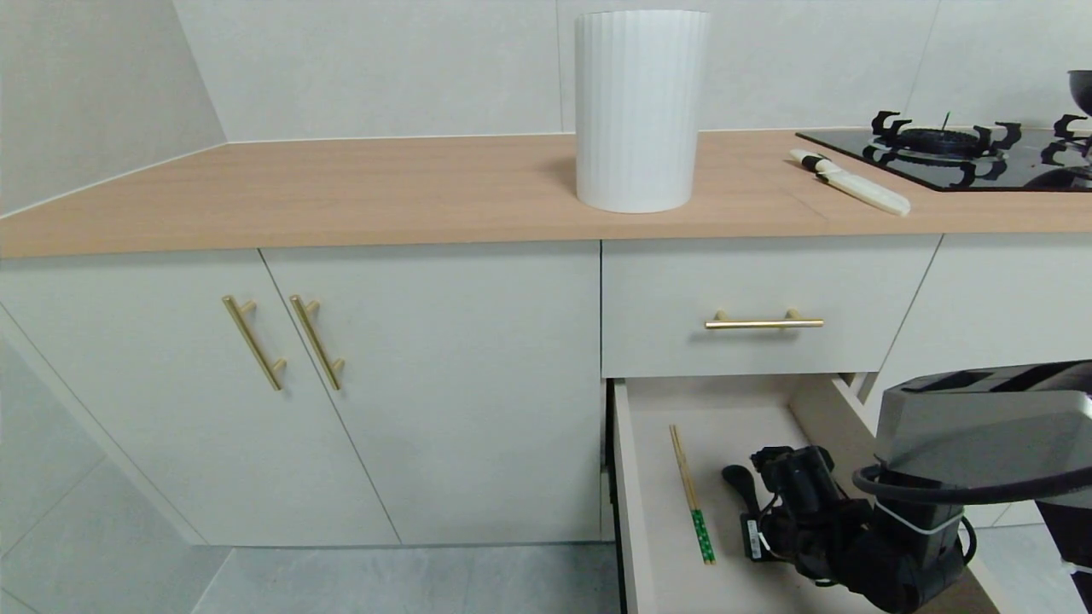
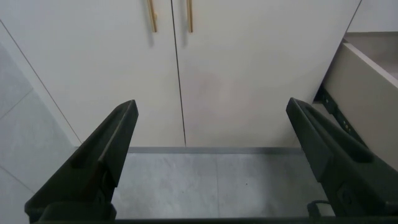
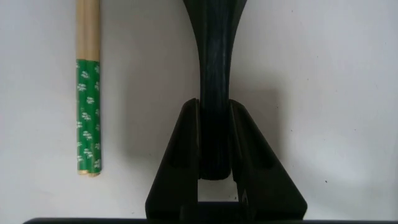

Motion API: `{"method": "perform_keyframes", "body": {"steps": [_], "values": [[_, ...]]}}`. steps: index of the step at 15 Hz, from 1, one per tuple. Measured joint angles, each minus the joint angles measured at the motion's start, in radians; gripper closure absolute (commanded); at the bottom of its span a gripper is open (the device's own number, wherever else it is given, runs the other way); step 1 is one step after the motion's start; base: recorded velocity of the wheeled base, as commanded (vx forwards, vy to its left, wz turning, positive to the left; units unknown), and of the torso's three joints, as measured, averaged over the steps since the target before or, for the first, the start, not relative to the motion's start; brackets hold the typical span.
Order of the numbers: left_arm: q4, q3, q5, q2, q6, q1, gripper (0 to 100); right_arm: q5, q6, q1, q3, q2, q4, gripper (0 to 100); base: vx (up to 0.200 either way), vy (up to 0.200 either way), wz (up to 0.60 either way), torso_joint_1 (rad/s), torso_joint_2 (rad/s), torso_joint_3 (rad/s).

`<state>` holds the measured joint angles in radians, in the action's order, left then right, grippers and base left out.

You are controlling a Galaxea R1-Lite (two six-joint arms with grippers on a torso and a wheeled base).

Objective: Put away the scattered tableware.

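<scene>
- Black utensil [image 3: 214, 50] is clamped at its handle end between the jaws of the right end effector [image 3: 214, 109], low inside the open drawer [image 1: 630, 495] at near right.
- Can't tell whether it touches the drawer floor.
- In the head view its rounded end [image 1: 735, 479] points to the far side, just ahead of the right end effector [image 1: 781, 477]. Looks like a spoon or ladle; exact type unclear.
- Handling guess: stiff, light, smooth narrow handle. It could twist in a two-finger pinch, so a hold square across the handle, as it is now, suits it.
- Chopsticks [image 3: 87, 93], a wooden pair with green patterned ends, lie flat on the drawer floor just left of the utensil [image 1: 691, 495], apart from it.
- Guess: very light and thin, prone to roll. Best pinched across both sticks near the middle.
- Left end effector [image 2: 210, 112] has its jaws wide apart and empty, down by the cabinet doors left of the drawer.
- Knife [image 1: 849, 181] is on the desk [image 1: 341, 188] at far right, beside the stove [image 1: 947, 149].
- Guess: rigid, take it by the handle, not the pale blade.
- White ribbed container [image 1: 636, 111] stands upright on the desk, above the drawers.
</scene>
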<state>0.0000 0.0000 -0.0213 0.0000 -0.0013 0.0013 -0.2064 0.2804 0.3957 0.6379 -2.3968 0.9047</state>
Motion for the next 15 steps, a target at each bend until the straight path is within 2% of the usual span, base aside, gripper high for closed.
{"method": "perform_keyframes", "body": {"steps": [4, 5, 15], "values": [[0.000, 0.000, 0.000, 0.000, 0.000, 0.000, 0, 0.000, 0.000, 0.000, 0.000, -0.004, -0.001, 100, 0.000, 0.000, 0.00, 0.000, 0.00, 0.000], [0.000, 0.000, 0.000, 0.000, 0.000, 0.000, 0, 0.000, 0.000, 0.000, 0.000, -0.004, -0.001, 0, 0.000, 0.000, 0.00, 0.000, 0.00, 0.000], [0.000, 0.000, 0.000, 0.000, 0.000, 0.000, 0, 0.000, 0.002, -0.002, -0.018, 0.029, -0.011, 0, 0.000, 0.000, 0.00, 0.000, 0.00, 0.000]]}}
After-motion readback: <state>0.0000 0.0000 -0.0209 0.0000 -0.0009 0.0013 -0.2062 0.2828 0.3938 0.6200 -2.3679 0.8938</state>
